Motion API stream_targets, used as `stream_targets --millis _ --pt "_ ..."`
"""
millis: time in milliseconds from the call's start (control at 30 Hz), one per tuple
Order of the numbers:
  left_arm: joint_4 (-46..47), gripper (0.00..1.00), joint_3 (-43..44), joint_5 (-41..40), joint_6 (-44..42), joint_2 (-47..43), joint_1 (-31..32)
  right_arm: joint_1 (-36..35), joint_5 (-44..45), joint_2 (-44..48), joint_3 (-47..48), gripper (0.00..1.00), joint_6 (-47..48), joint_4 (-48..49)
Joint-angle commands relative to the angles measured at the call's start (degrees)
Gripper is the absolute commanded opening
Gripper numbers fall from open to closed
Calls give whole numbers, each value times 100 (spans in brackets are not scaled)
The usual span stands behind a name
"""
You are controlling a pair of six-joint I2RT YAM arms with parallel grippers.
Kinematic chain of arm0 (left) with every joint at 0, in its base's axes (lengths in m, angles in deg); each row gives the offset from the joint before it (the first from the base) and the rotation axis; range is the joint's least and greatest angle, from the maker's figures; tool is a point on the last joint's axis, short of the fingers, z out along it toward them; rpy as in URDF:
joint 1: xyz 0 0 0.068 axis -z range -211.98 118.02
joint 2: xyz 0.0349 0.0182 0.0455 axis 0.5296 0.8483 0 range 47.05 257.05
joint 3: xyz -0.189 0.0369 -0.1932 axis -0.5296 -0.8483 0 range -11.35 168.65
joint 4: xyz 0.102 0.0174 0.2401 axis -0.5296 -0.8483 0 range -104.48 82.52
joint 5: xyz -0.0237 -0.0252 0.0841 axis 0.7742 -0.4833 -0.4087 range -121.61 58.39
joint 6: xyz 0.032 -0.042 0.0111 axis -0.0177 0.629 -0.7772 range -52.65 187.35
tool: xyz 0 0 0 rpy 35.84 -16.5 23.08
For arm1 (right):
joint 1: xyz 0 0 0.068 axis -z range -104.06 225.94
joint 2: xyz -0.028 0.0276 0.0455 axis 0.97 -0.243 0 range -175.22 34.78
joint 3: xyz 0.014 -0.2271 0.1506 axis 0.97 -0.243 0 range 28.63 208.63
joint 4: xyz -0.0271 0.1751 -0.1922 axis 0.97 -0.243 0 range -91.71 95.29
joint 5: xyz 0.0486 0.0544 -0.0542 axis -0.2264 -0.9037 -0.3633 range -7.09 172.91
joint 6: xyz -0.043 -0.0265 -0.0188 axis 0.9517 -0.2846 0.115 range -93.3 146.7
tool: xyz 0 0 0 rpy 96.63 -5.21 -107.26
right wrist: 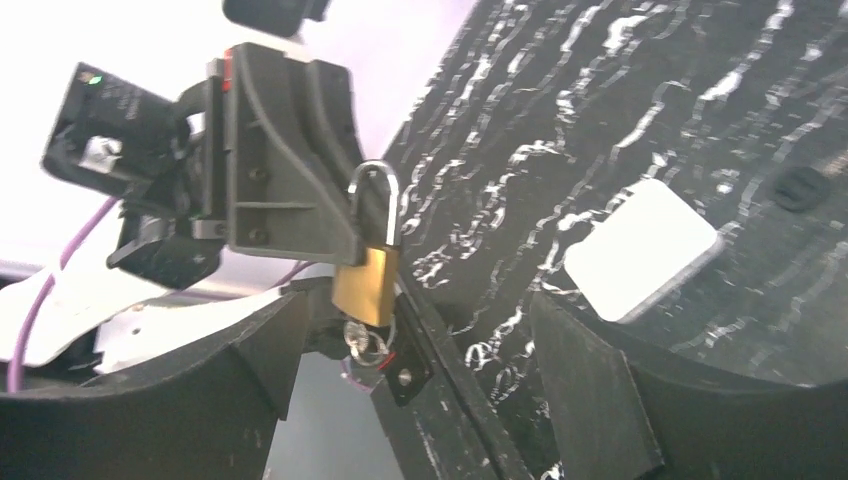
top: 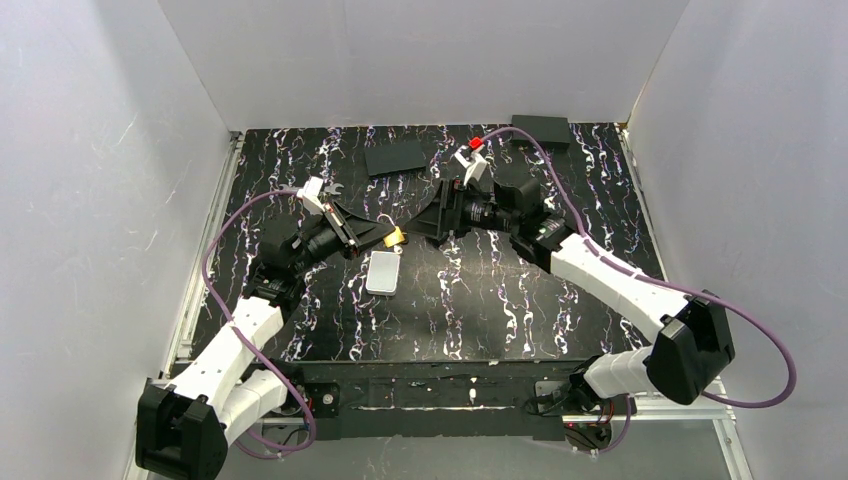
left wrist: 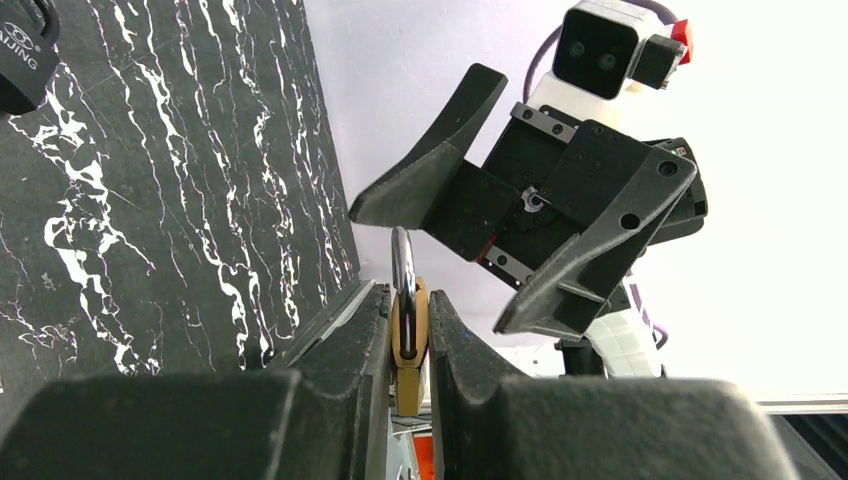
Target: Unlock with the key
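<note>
My left gripper [top: 385,238] is shut on a small brass padlock [top: 394,238] with a silver shackle and holds it above the table. In the left wrist view the padlock [left wrist: 410,340] is pinched edge-on between my left gripper's [left wrist: 410,330] fingers. My right gripper [top: 428,218] is open and empty, just right of the padlock. In the right wrist view the padlock [right wrist: 365,285] hangs between my open right gripper's [right wrist: 420,370] fingers, and a small silvery key on a ring [right wrist: 362,343] sits at its underside. No black key head shows.
A white rectangular pad [top: 383,272] lies on the black marbled table [top: 480,310] below the grippers. A flat black plate [top: 395,157] and a black box [top: 540,130] lie at the back. A black padlock [left wrist: 20,50] lies on the table.
</note>
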Motion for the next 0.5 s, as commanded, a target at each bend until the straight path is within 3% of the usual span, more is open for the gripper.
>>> stream_targets --millis 0,100,467 --pt "275 0 266 190 -31 -119 27 -33 -942 -202 -108 87 -485 1215" --pt "305 0 267 198 -18 -135 27 -42 -1229 -336 -117 84 -756 1684" --pt "373 0 272 113 9 -102 26 -182 -1328 -489 -213 69 -903 1958"
